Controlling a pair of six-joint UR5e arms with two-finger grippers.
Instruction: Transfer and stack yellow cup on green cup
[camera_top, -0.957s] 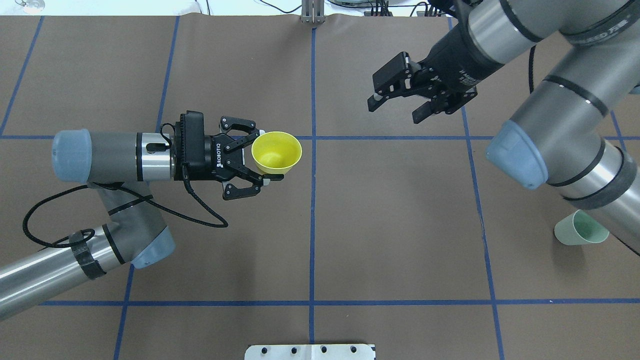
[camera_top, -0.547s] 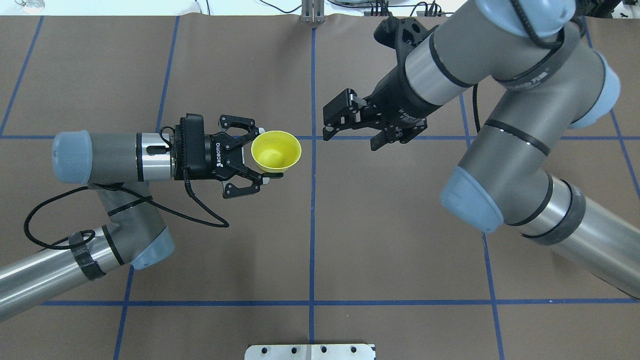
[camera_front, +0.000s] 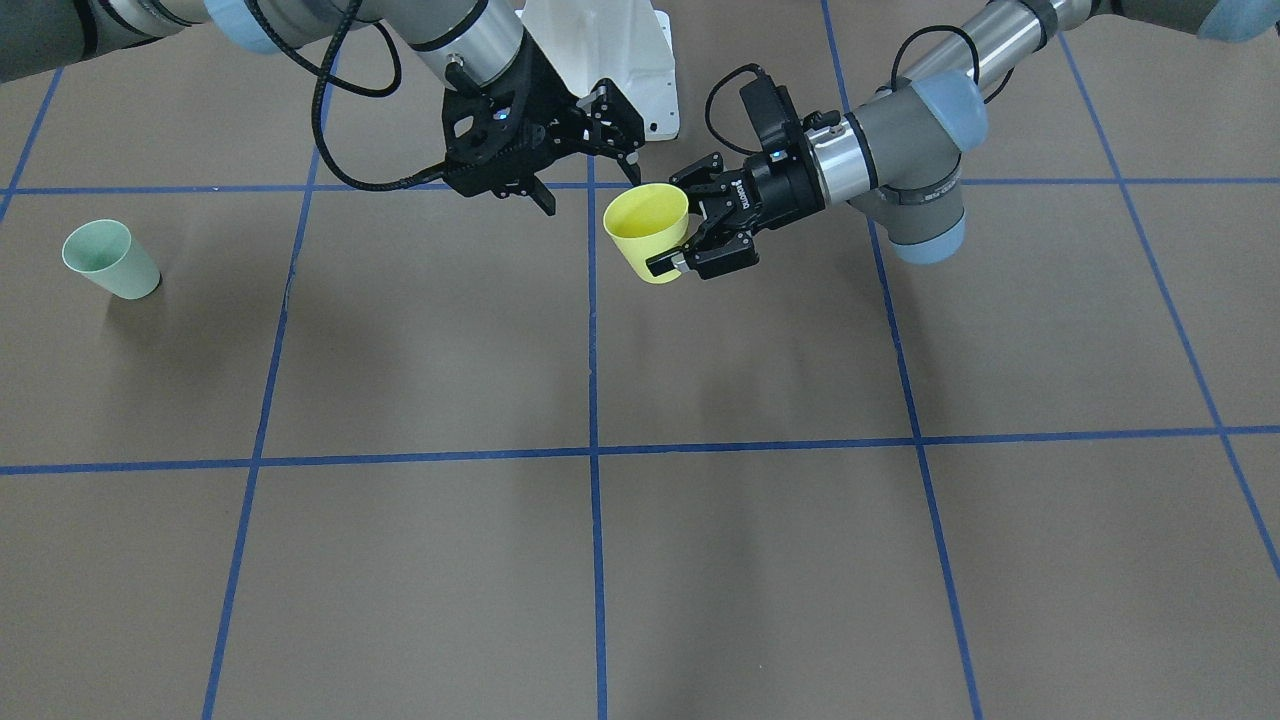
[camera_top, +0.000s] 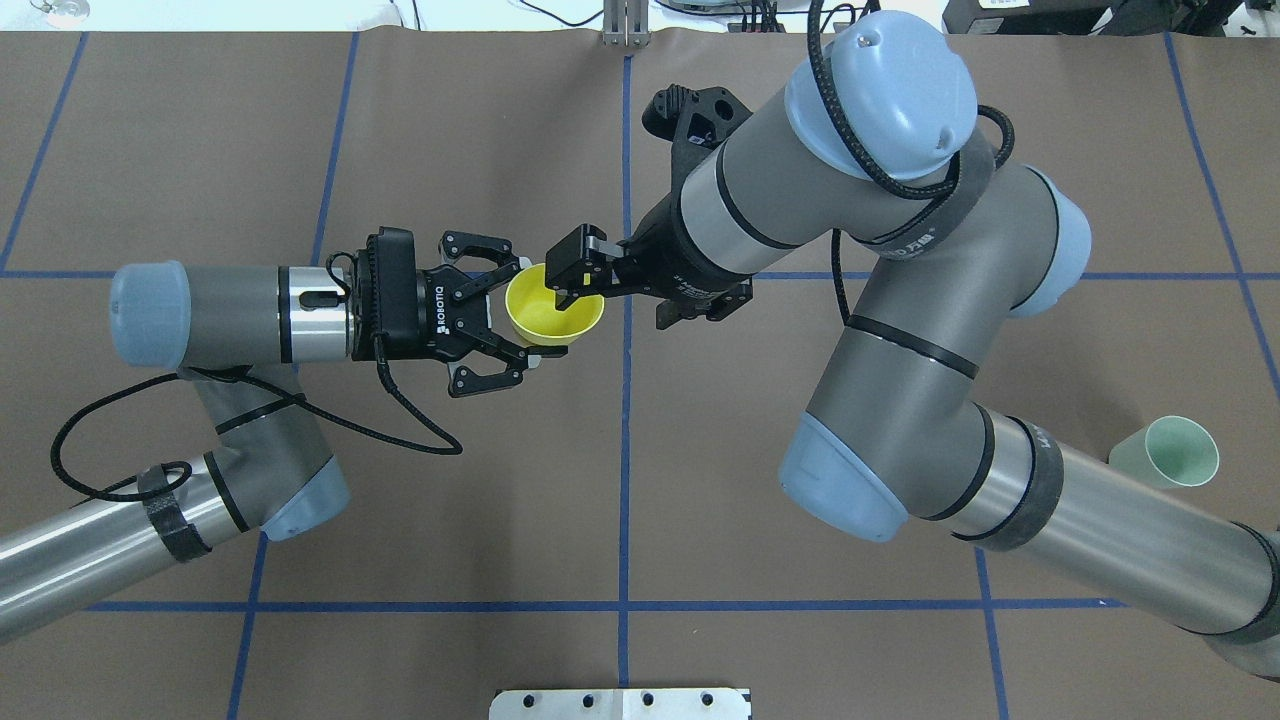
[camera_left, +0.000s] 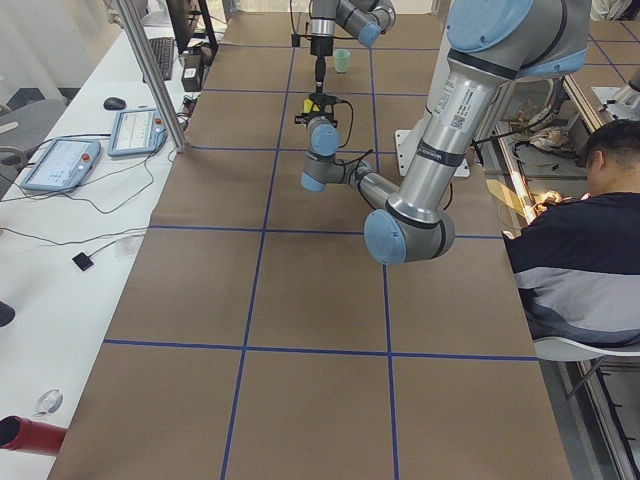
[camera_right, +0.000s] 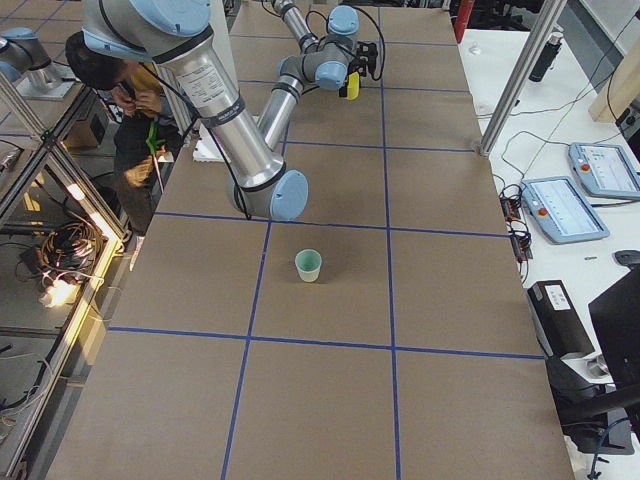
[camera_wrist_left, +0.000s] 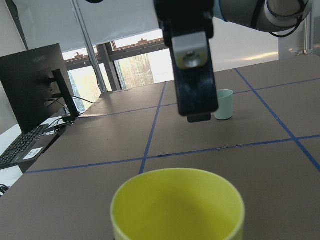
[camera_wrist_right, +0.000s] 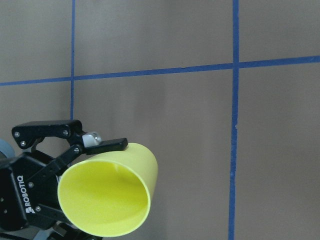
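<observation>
The yellow cup (camera_top: 555, 312) is held upright in the air over the table's middle by my left gripper (camera_top: 530, 313), shut on its side wall. It also shows in the front view (camera_front: 648, 232) and both wrist views (camera_wrist_left: 177, 205) (camera_wrist_right: 107, 197). My right gripper (camera_top: 615, 295) is open, right beside the cup. One of its fingers (camera_wrist_left: 192, 70) hangs above the cup's far rim without touching it. The green cup (camera_top: 1170, 455) stands alone on the table far to my right, also in the front view (camera_front: 108, 260).
My right arm's elbow (camera_top: 850, 480) reaches across the right half of the table near the green cup. A white mount plate (camera_top: 620, 703) sits at the near edge. An operator (camera_left: 580, 240) sits beside the table. Desks with tablets (camera_right: 560, 205) flank the far side.
My right arm has swung left across the table, bringing its open gripper up to the yellow cup. The left gripper and cup have stayed still. The green cup is uncovered again.
</observation>
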